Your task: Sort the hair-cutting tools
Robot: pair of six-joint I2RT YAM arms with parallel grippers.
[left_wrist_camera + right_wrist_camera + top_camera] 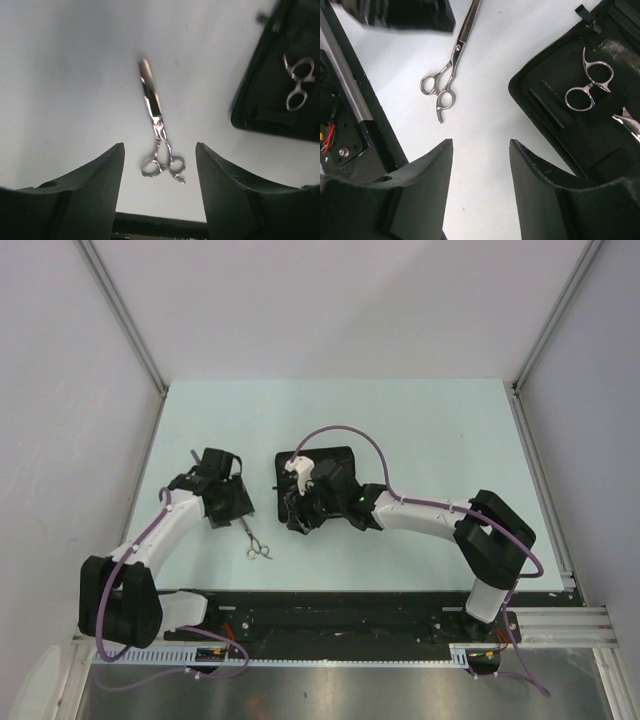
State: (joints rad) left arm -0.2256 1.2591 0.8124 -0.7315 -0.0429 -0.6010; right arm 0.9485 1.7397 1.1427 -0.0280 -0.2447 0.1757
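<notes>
The loose scissors (156, 116) lie on the table (65, 75) just left of the case (547, 117), which holds a second pair (593, 85). The left claw (160, 147) and right claw (481, 142) stand spread, empty. Move the left away and bring the right over to the loose scissors, pinching across the blades, not the rings.

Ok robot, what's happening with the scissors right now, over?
Left gripper open, pointed at slim silver metal scissors lying on table. Right gripper open, empty, beside flat black fabric case; second silver scissors tucked inside. Nothing blocking.
</notes>
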